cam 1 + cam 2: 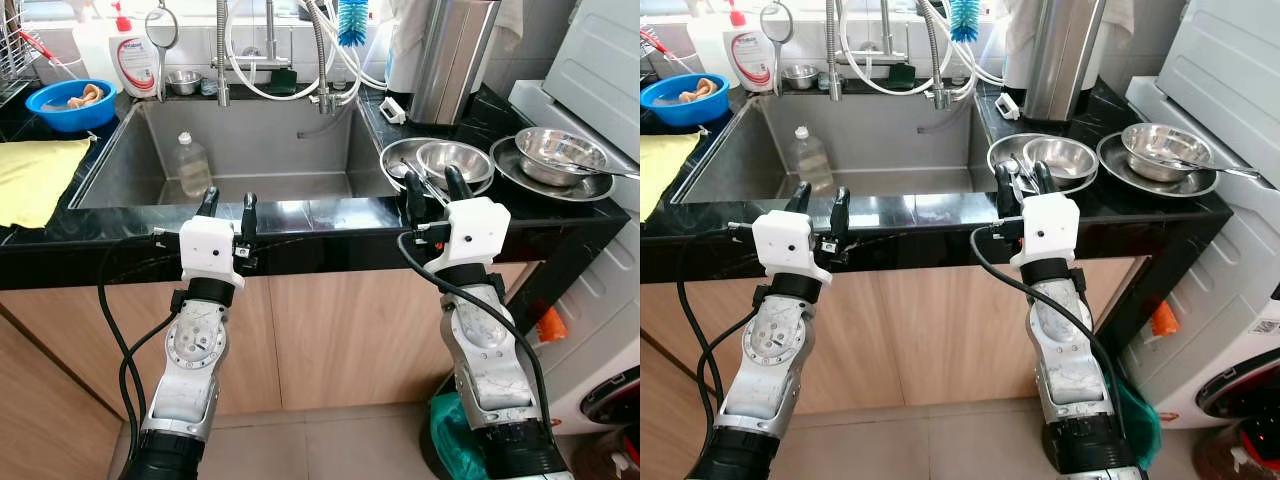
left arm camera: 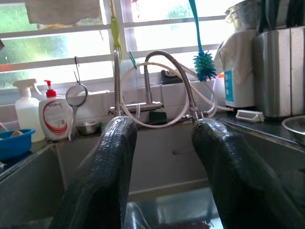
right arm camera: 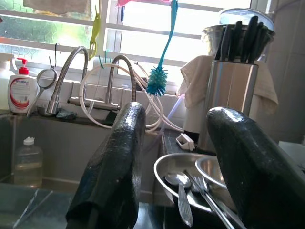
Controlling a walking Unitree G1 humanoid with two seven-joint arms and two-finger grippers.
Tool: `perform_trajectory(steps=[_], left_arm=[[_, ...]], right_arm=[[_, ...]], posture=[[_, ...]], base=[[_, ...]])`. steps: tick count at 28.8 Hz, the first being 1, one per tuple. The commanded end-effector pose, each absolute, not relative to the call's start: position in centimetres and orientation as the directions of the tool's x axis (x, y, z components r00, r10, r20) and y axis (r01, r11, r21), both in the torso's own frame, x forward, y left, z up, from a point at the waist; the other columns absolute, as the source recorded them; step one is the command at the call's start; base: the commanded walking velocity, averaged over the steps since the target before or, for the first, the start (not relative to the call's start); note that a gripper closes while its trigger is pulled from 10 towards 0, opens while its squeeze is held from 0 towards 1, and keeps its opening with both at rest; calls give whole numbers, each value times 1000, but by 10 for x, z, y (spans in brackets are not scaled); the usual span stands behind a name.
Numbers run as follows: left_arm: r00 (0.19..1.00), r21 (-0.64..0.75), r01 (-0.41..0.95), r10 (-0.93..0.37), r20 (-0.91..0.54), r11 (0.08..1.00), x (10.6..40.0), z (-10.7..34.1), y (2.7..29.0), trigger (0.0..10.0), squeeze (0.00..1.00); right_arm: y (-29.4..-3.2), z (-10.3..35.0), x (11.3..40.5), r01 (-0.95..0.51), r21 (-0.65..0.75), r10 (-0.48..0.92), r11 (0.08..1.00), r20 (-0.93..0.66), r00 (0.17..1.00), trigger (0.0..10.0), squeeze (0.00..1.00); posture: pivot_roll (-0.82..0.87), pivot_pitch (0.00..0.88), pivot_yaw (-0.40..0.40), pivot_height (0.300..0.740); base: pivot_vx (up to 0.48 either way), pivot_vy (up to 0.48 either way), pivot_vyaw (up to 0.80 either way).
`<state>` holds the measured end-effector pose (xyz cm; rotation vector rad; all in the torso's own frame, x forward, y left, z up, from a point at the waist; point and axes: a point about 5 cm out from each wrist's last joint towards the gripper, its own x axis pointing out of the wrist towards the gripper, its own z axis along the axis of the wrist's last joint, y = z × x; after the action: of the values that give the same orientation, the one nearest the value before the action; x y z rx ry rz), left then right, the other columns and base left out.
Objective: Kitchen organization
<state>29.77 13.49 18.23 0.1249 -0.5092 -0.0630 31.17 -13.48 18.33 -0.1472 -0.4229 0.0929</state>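
Note:
I face a black counter with a steel sink (image 1: pixel 120 150). A clear plastic bottle (image 1: pixel 192 165) stands inside the sink at its left. Right of the sink a steel plate (image 1: pixel 400 153) holds a small bowl (image 1: pixel 453 160) and spoons (image 3: pixel 181 191). Further right another plate carries a larger steel bowl (image 1: pixel 558 152). My left gripper (image 1: pixel 228 207) is open at the counter's front edge, before the sink. At the same edge my right gripper (image 1: pixel 433 187) hangs open just short of the plate with the spoons. Neither holds anything.
A blue bowl (image 1: pixel 70 103) and a yellow cloth (image 1: pixel 35 175) sit at the left. Soap bottle (image 1: pixel 133 58), strainer, faucets (image 1: pixel 222 60) and a blue brush (image 1: pixel 351 22) line the back. A steel knife holder (image 1: pixel 450 55) stands back right; a washing machine (image 1: pixel 610 90) is at far right.

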Motion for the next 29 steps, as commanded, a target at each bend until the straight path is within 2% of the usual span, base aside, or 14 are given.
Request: perform_trajectory(steps=[1, 9, 29], left_arm=[[866, 134, 27, -90, 491, 991, 301, 188, 137, 10000, 0], [865, 135, 16, -81, 495, 991, 303, 189, 140, 10000, 0], [864, 138, -2, -68, 500, 990, 300, 190, 145, 10000, 0]], right_arm=[[-134, 188, 312, -58, -159, 120, 986, 412, 903, 10000, 0], [-130, 188, 313, -65, -153, 124, 986, 411, 903, 10000, 0], [-126, 186, 310, -81, -151, 136, 985, 400, 907, 10000, 0]], posture=[[-136, 0, -28, 706], [-127, 0, -31, 706], [-123, 0, -35, 706]], base=[[379, 0, 0], [352, 0, 0], [0, 0, 0]])
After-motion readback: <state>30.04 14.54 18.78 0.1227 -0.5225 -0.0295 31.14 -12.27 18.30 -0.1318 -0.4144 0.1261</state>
